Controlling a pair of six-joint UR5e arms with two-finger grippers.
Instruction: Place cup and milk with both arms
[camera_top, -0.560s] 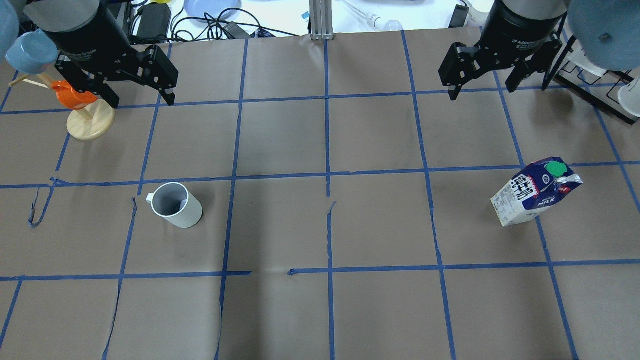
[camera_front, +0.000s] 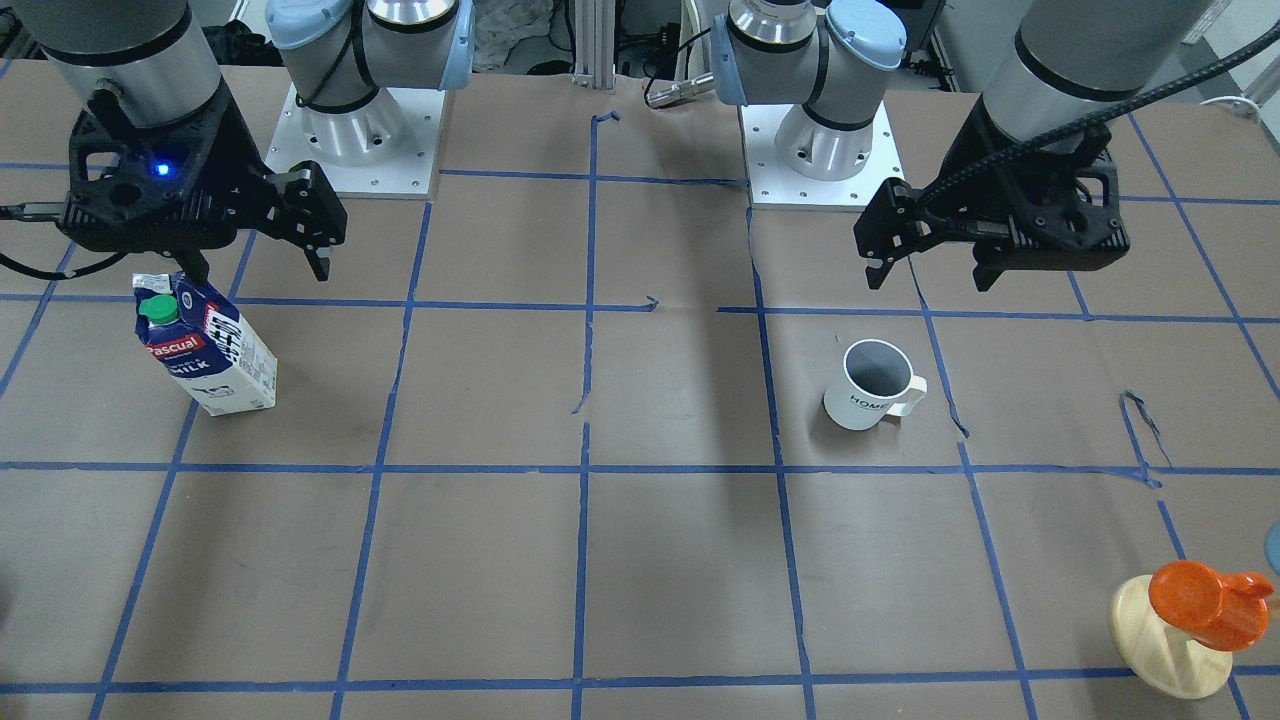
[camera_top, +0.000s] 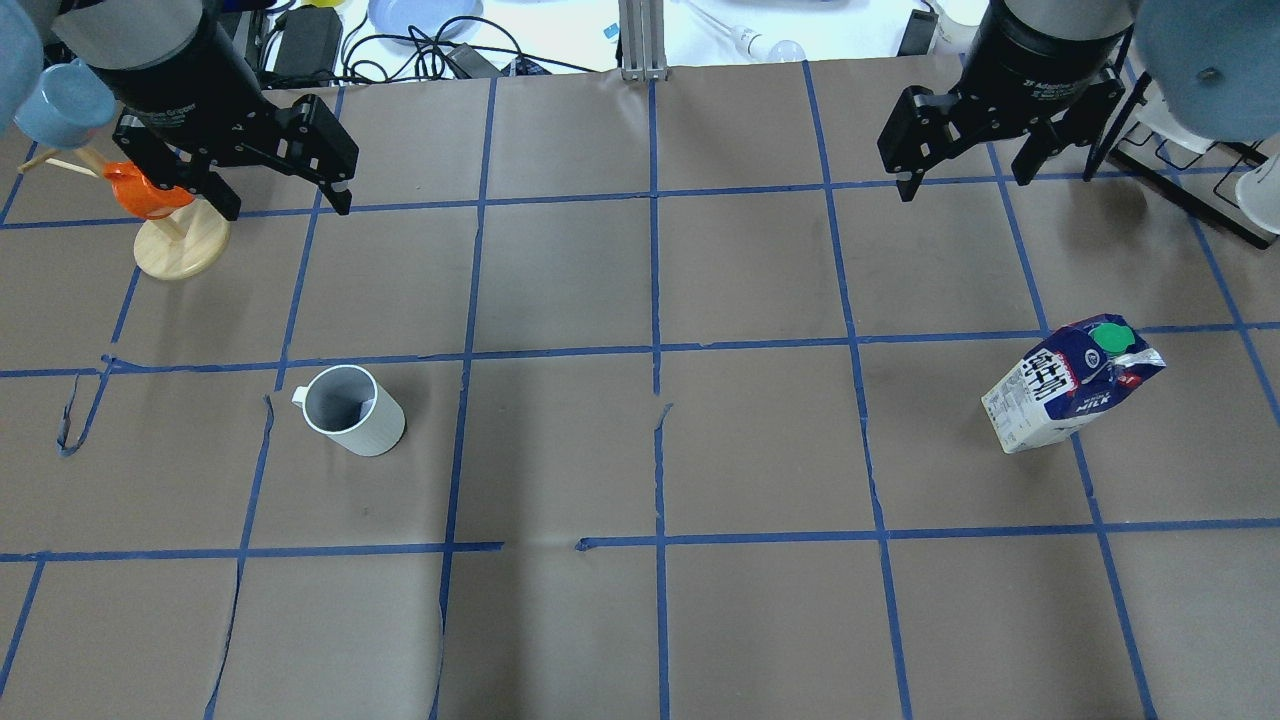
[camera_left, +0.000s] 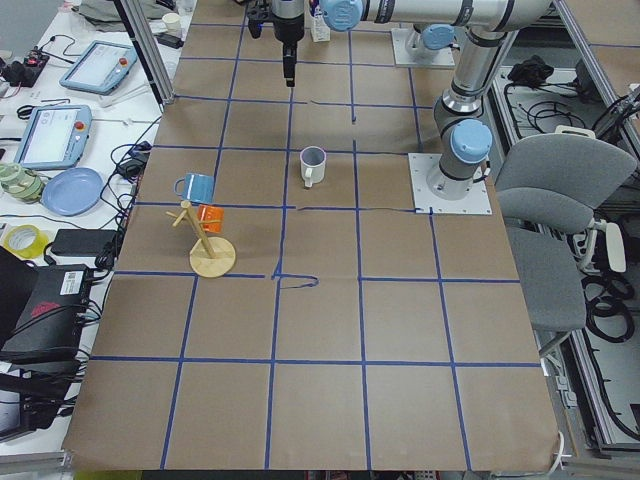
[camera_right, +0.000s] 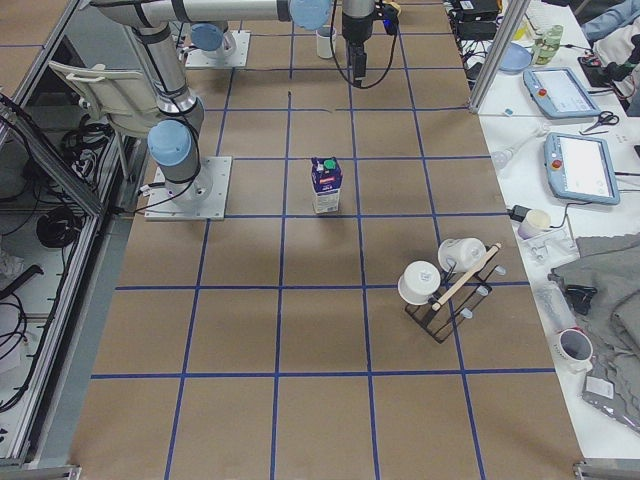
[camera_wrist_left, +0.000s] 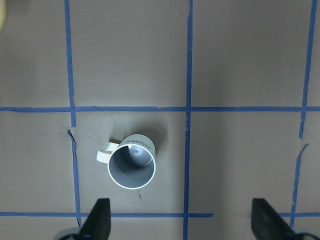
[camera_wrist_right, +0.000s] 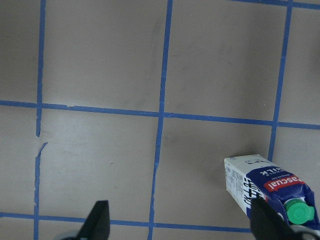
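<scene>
Tipping is the likeliest trouble on the right side: the milk carton (camera_top: 1070, 395) is tall, narrow and probably light, so a descent that lands off-centre, or one finger touching before the other, could push it over or skid it across the paper-covered table (camera_top: 760, 450). A hard squeeze could dent its card walls. On the left, the cup (camera_top: 352, 410) has glazed, rounded sides and a handle (camera_top: 298, 396) sticking out toward the robot's left, so fingers closing across that handle could spin the mug or slip off. The left gripper (camera_top: 285, 205) hangs well away from the orange cup (camera_top: 145, 190) on its wooden stand (camera_top: 180, 250), which only a careless swing might knock. Both it and the right gripper (camera_top: 963, 185) are empty, fingers spread wide, well apart from their targets. The white mug stands upright, dark grey inside, in the table's left half. The blue-and-white carton stands upright in the right half, its green cap (camera_top: 1107, 336) on top.
</scene>
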